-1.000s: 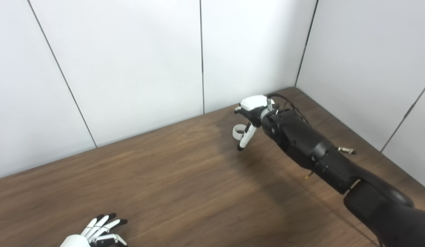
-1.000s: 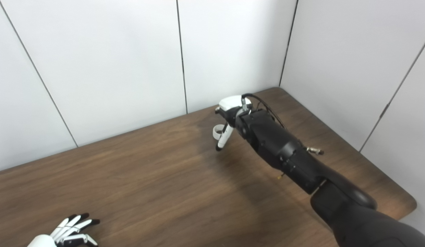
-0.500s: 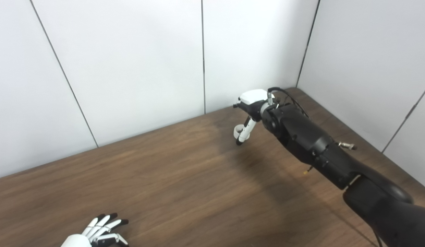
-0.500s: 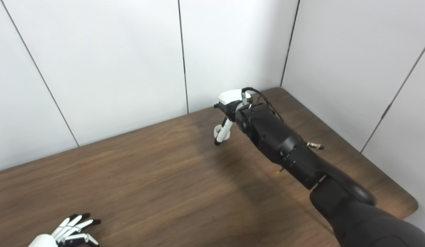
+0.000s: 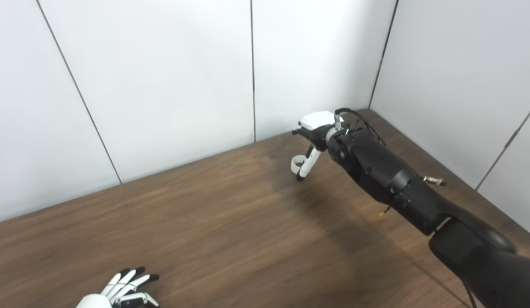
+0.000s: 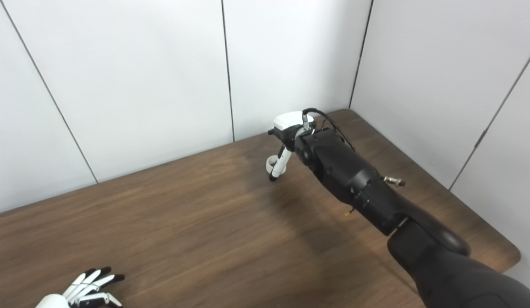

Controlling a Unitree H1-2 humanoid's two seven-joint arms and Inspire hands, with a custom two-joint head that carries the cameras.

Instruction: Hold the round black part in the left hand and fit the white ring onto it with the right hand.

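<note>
Your right robot hand now pinches the white ring near the surface's far right corner.

Over the surface (image 5: 213, 222), the right robot hand (image 5: 310, 141) has drawn its fingers in on the white ring (image 5: 295, 164); the left robot hand (image 5: 119, 293) stays spread at the near edge, and no black part shows.

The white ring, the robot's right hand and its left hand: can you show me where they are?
white ring (image 5: 295, 164), left eye view, on its band.
right hand (image 5: 313, 136), left eye view, mid-hand, at the ring.
left hand (image 6: 83, 288), right eye view, on its spread fingers.
</note>
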